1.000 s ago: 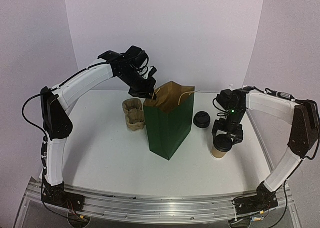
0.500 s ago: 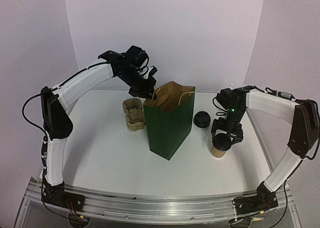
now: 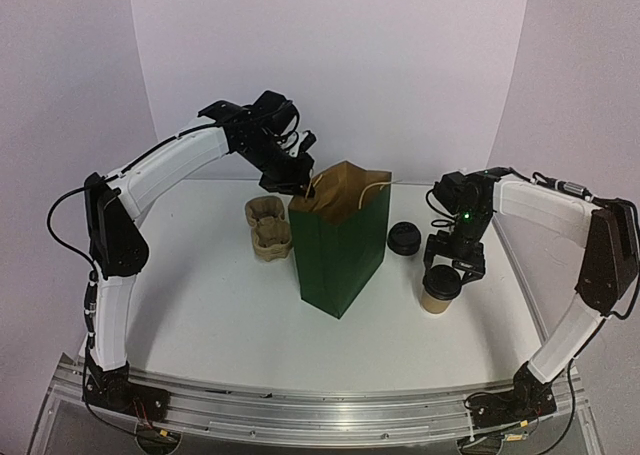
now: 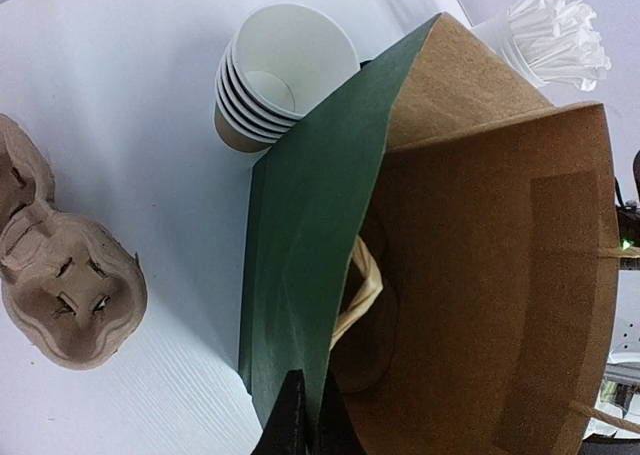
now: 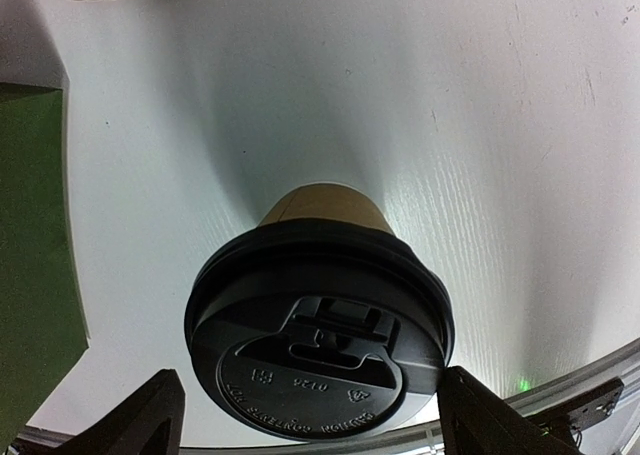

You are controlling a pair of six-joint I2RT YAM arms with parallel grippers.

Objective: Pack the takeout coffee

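The takeout coffee (image 3: 440, 288), a brown paper cup under a black lid (image 5: 320, 345), stands on the table right of the green paper bag (image 3: 340, 245). My right gripper (image 3: 455, 267) hangs straight above it, open. In the right wrist view the right gripper (image 5: 308, 380) has its fingertips (image 5: 160, 410) on either side of the lid, with a gap showing on the left side. My left gripper (image 3: 298, 185) is shut on the bag's back rim. The left wrist view shows the left gripper (image 4: 305, 420) pinching the green wall (image 4: 300, 225) beside a twisted handle, with the brown inside open.
A spare black lid (image 3: 404, 238) lies between bag and cup. Pulp cup carriers (image 3: 268, 227) sit left of the bag. A stack of paper cups (image 4: 270, 75) and a white cup of wrapped sticks (image 4: 550, 30) are behind the bag. The table's right edge is close to the coffee.
The right gripper has shifted very slightly over the cup. The left arm and the bag have stayed where they were.
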